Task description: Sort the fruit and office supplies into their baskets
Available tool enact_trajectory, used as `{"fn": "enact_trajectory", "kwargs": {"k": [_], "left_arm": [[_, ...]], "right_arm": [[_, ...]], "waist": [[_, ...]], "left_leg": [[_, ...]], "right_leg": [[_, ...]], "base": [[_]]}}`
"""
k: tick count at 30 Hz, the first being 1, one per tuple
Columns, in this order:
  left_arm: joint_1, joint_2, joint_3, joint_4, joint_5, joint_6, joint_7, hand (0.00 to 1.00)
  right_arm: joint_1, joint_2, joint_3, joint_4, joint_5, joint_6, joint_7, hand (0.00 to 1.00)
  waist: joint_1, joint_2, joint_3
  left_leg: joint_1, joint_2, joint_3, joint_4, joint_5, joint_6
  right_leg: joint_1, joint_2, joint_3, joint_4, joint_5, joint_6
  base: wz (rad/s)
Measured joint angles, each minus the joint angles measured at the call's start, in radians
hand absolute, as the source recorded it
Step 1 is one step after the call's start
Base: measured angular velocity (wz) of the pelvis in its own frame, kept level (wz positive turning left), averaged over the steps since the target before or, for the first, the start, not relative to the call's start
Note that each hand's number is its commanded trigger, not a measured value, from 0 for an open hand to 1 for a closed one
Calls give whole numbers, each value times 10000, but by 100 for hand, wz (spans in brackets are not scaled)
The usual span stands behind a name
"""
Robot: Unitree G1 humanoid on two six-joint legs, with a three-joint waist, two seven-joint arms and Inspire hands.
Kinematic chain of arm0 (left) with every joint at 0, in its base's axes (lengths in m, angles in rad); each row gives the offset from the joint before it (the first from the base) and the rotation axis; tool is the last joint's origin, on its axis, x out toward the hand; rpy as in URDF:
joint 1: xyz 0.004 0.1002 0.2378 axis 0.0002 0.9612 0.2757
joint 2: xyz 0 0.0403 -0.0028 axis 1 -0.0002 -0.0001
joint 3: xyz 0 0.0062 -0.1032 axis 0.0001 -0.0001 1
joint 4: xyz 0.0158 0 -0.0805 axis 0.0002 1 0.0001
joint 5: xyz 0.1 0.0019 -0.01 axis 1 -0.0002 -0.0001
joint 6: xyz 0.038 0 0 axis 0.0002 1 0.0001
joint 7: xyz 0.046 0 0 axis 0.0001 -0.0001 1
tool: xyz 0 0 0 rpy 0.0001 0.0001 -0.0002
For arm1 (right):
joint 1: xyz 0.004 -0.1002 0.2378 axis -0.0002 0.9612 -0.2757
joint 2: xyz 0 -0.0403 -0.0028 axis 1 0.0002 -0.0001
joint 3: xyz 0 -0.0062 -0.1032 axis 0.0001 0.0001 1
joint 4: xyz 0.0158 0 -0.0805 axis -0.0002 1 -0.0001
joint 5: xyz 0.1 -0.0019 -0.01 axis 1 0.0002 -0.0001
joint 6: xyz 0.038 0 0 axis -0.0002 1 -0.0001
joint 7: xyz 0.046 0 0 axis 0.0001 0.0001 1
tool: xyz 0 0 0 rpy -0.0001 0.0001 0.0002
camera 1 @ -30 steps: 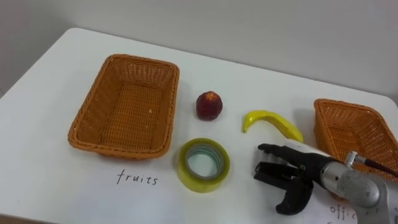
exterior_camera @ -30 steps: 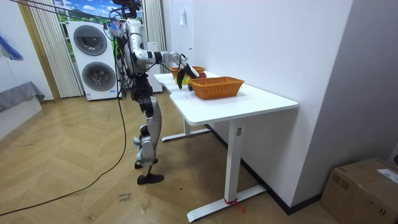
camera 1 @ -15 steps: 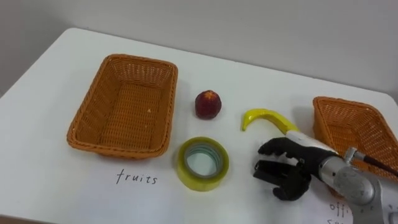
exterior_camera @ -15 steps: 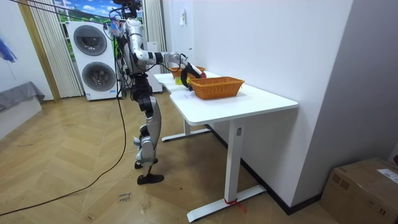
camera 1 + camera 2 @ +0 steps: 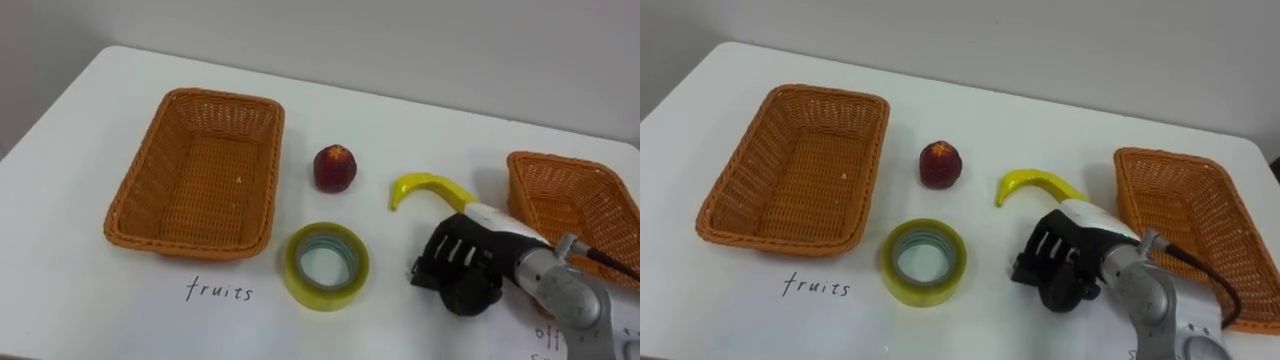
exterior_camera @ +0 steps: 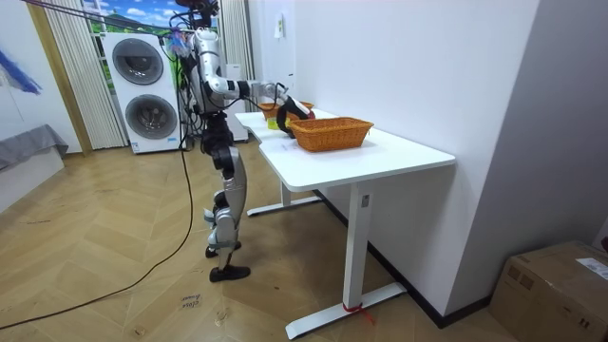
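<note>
the right hand point(image 5: 470, 265) sits low over the table point(image 5: 420, 130), fingers curled downward, covering the right end of the banana point(image 5: 425, 188). the banana's stem end and most of its arc lie free on the tabletop to the hand's left. whether the fingers have closed around the black office item or are only bunched above it, i cannot tell, since the hand itself hides the contact. the step in hand looks like picking up the black office item. to do it well, the fingers and thumb should wrap the body of the item from both sides before any lift, because a pinch at one end would let it swivel or slip out. a straight lift clear of the table comes first. the carry then goes right to the right basket. the black item should be let go low inside the basket so it does not bounce off the rim. the right basket point(image 5: 520, 190) is close beside the hand and easy to knock.
</note>
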Motion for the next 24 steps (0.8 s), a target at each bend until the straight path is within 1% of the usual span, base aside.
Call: {"fn": "enact_trajectory", "kwargs": {"k": [3, 8, 11, 13, 16, 18, 19, 20, 21, 22, 24], "left_arm": [[6, 0, 0, 0, 0, 0, -1, 0], [16, -1, -8, -44, 45, 0, 60, 0], [16, 0, -3, -65, 12, -17, 266, 0], [24, -30, -2, -49, 1, -36, 391, 0], [24, -166, 3, -47, -12, -87, 524, 0], [222, -325, 39, 27, -3, -286, 699, 0], [279, -342, 40, 21, -1, -315, 702, 0], [410, -347, 44, -24, 3, -370, 720, 0], [490, -346, 73, -42, -7, -443, 811, 0], [530, -345, 79, -26, -8, -456, 858, 0], [626, -342, 85, 32, -11, -516, 925, 0]], "right_arm": [[5, 0, 1, 2, 0, 60, 39, 100], [45, 0, -2, 15, 125, 58, -28, 100], [56, 7, -10, 7, 251, 17, -96, 100], [55, 30, -50, -7, 355, 0, -163, 100], [48, 33, -272, -65, 704, -139, -392, 100], [46, 38, -681, -481, 1024, -313, -533, 100], [46, 38, -814, -623, 1069, -412, -598, 100], [42, 38, -1086, -893, 1231, -557, -851, 100], [10, 38, -1369, -1075, 1467, -688, -1113, 100], [11, 39, -1502, -1192, 1537, -713, -1222, 100], [-21, 38, -2045, -1494, 1996, -916, -1809, 100]], "waist": [[8, -47, 2], [-10, -49, -1], [-63, -24, 0], [-74, 32, -4], [-135, 193, 33], [-324, 291, 21], [-365, 311, 27], [-511, 345, 26], [-620, 347, 26], [-646, 344, 26], [-708, 315, 28]], "left_leg": [[-40, 0, -20, 3, 0, 0], [-35, -4, -21, 54, 0, 1], [-9, -4, -17, 76, 0, 1], [-2, -7, -3, 78, 0, 1], [20, -11, 20, 67, 1, 3], [39, -19, 6, 15, 16, 24], [53, -19, 5, 4, 17, 25], [59, -16, 0, 0, 18, 24], [59, -14, -7, -4, 19, 22], [59, -13, -8, -4, 19, 22], [58, -11, 15, -2, 19, 22]], "right_leg": [[-10, -1, -10, 4, 4, -4], [-18, -2, 10, 4, 24, -2], [-10, 3, 18, 12, 25, -3], [-2, 1, 27, 12, 25, -2], [0, 1, 90, 15, 25, -2], [19, -14, 58, 20, 25, -1], [27, -14, 62, 20, 24, -1], [37, -12, 51, 7, 23, 1], [41, -9, 40, -5, 23, 1], [41, -7, 39, -9, 23, 2], [26, -5, 42, -8, 23, 2]], "base": [[0], [-1], [-1], [-2], [-3], [4], [0], [0], [0], [0], [0]]}}
